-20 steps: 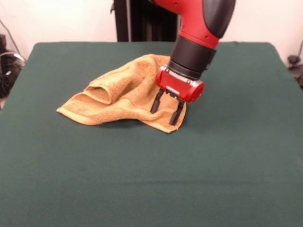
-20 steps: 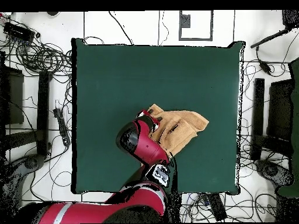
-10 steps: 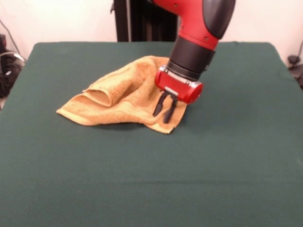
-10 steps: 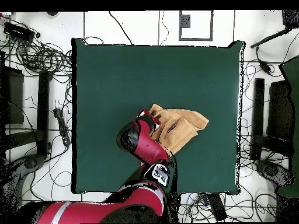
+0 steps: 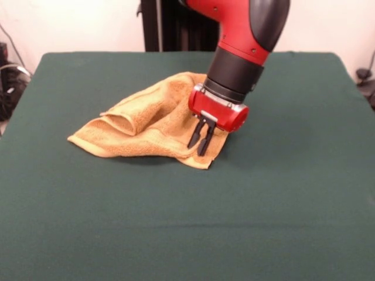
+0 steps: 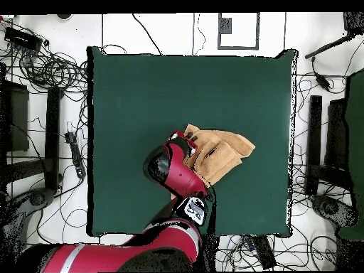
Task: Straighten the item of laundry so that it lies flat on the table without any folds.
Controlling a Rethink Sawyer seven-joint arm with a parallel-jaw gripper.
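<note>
Across the middle of both frames we see the worktop [image 5: 176, 234], a broad rectangle of plain dark green cloth that fills most of the front view and sits as a green block in the overhead view [image 6: 142, 92]. Around it in the overhead view we see a pale floor strewn with black cables [image 6: 50, 67] and dark stands along the left and right edges. Behind the worktop in the front view we see a light wall and a black upright post [image 5: 176, 26] at top centre.

Just left of centre in the front view lies the towel [image 5: 140, 126], mustard yellow, rumpled, with a raised fold on its left part. We see the end effector [image 5: 199, 140] over the towel's lower right corner, its two dark fingers [image 5: 192, 138] drawn nearly together and pinching the cloth there. In the overhead view the towel [image 6: 224, 153] lies right of centre, with the red arm [image 6: 174, 170] covering its left edge.
</note>
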